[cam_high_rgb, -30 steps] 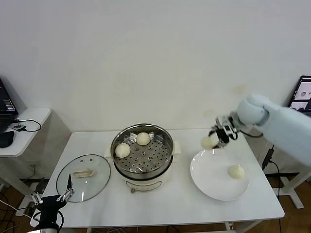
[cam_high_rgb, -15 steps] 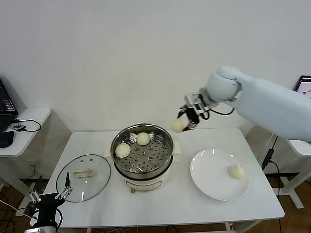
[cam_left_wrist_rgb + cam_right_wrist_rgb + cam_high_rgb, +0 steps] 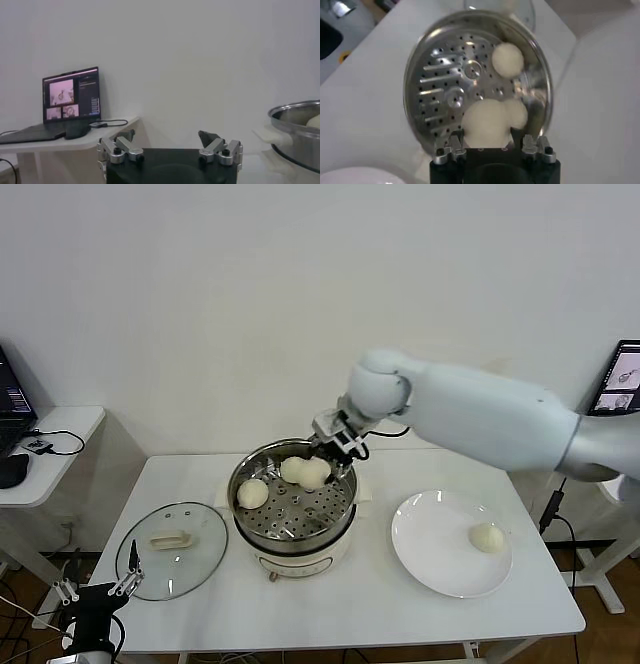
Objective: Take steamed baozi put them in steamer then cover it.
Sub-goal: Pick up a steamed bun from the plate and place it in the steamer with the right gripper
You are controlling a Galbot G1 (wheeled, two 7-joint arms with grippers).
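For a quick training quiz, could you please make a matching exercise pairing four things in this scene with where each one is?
Things:
1. glass cover
2. lone baozi
3. right gripper
4. left gripper

Places:
A. over the steamer, holding a baozi
B. on the white plate
C. low at the table's left front corner, open
D. flat on the table, left of the steamer

Pairs: 1-D, 2-B, 3-A, 4-C

A plain white wall (image 3: 250, 294) stood behind the white tabletop (image 3: 350, 594); a side desk (image 3: 50, 454) held a laptop (image 3: 70, 102).
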